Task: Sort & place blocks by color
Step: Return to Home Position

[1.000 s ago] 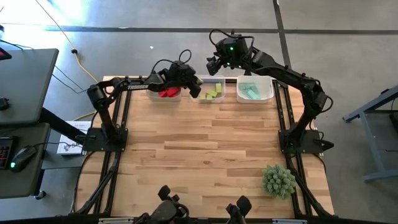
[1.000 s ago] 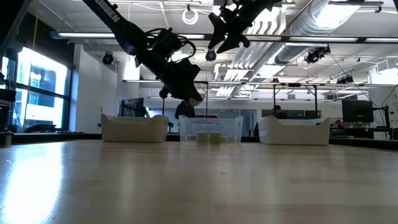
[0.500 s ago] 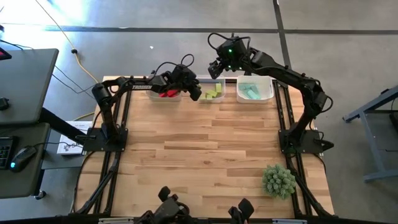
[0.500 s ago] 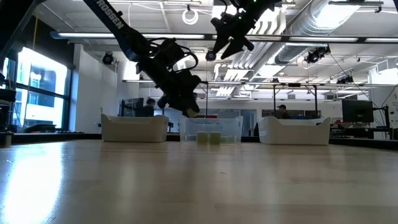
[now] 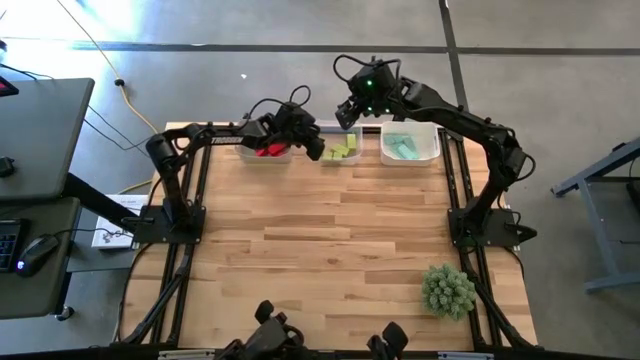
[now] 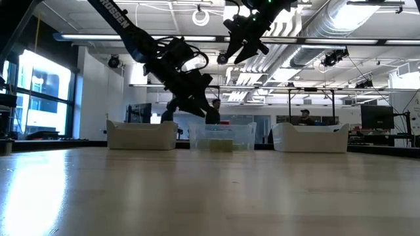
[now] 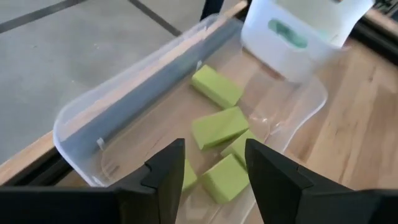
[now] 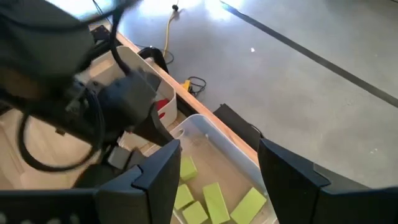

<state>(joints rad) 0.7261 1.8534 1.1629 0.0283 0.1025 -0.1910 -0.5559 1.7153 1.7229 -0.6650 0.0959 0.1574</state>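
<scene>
Three bins stand in a row on the table's far edge. The left bin (image 5: 262,157) holds red blocks (image 5: 268,150), the middle bin (image 5: 355,132) yellow-green blocks (image 7: 217,127), and the right bin (image 5: 432,140) teal blocks (image 5: 403,147). My left gripper (image 7: 214,149) hangs open over the middle bin's left part (image 5: 318,150), slanting down, with nothing between its fingers; the yellow-green blocks lie on the bin's floor beneath it. My right gripper (image 8: 219,149) is open too, high above the middle bin's far side (image 5: 348,110).
A spiky green plant-like ball (image 5: 448,290) sits near the table's right front corner. The bare wooden tabletop (image 5: 330,230) stretches between the bins and the near edge. My left arm (image 8: 118,99) ends to the left of and below my right gripper. People stand in the room behind (image 6: 304,117).
My left gripper has tipped a little lower over the middle bin and rolled slightly. My right gripper has tilted further down above the bin's far side.
</scene>
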